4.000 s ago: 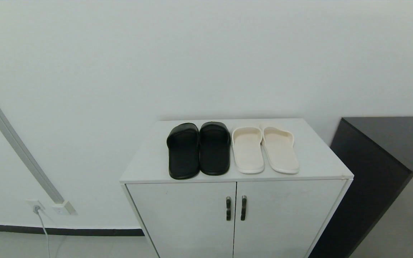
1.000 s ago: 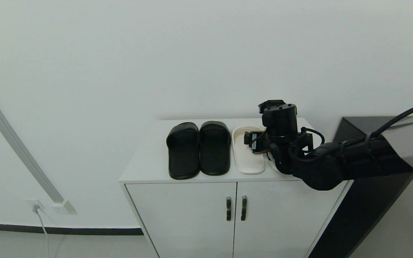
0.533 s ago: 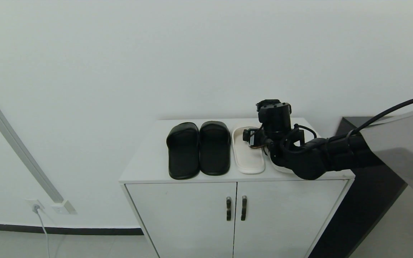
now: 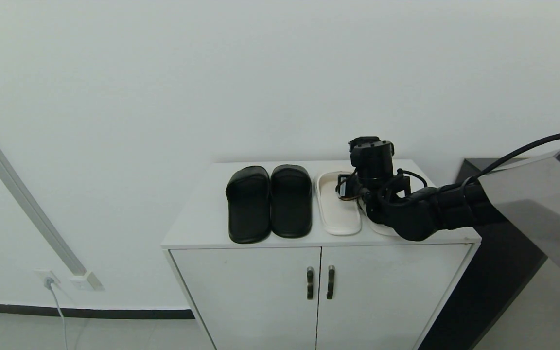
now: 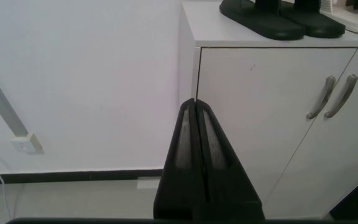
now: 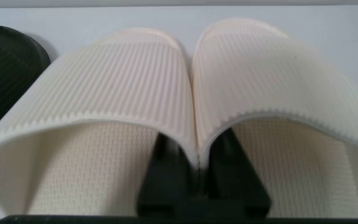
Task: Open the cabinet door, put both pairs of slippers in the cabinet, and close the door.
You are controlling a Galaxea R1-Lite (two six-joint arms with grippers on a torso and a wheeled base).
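The black slippers [image 4: 268, 204] and cream slippers [image 4: 337, 214] sit side by side atop the cabinet [image 4: 197, 218], whose doors [image 4: 246, 296] are closed. The right gripper [image 6: 196, 165] pinches the cream pair's touching straps, one finger inside each. The left gripper [image 5: 196, 118], fingers pressed together, hangs low near the cabinet's left corner.

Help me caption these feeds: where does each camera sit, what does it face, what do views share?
Head: on the head, facing forward and down at the cabinet, black slippers and cream slippers; right arm shows.
Left wrist: low, facing closed cabinet doors; left gripper, jaws shut.
Right wrist: atop the cabinet, facing the cream slippers; right gripper, jaws shut on them.
Shared: cream slippers in head and right wrist views.
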